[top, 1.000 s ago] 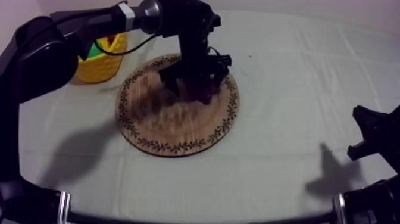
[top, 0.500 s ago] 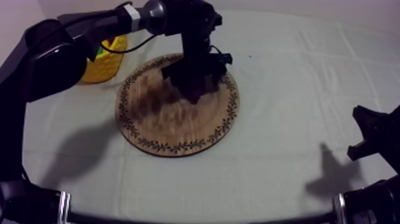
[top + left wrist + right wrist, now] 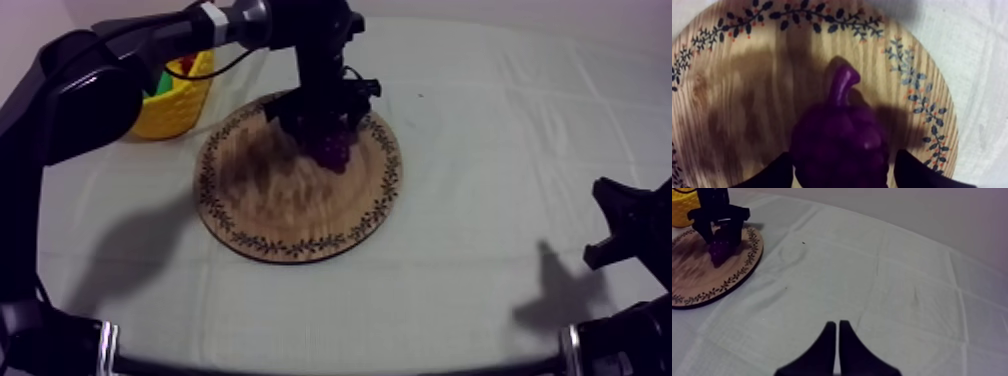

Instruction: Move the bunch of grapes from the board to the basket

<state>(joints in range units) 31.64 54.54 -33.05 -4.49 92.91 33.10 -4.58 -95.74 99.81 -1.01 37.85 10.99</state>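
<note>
Purple bunch of grapes (image 3: 839, 142), between closing fingers of left end effector (image 3: 325, 135), still on wooden board (image 3: 270, 205).

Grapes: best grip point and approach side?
Grip the bunch of grapes across its broad rounded body, from above, squeezing its two flanks: the stem is narrow and tapered, while the body fills the left pincer over the wooden board.

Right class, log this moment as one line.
left end effector: closing on bunch of grapes | bunch of grapes: on wooden board | yellow basket: beside board | right end effector: shut, over cloth
</note>
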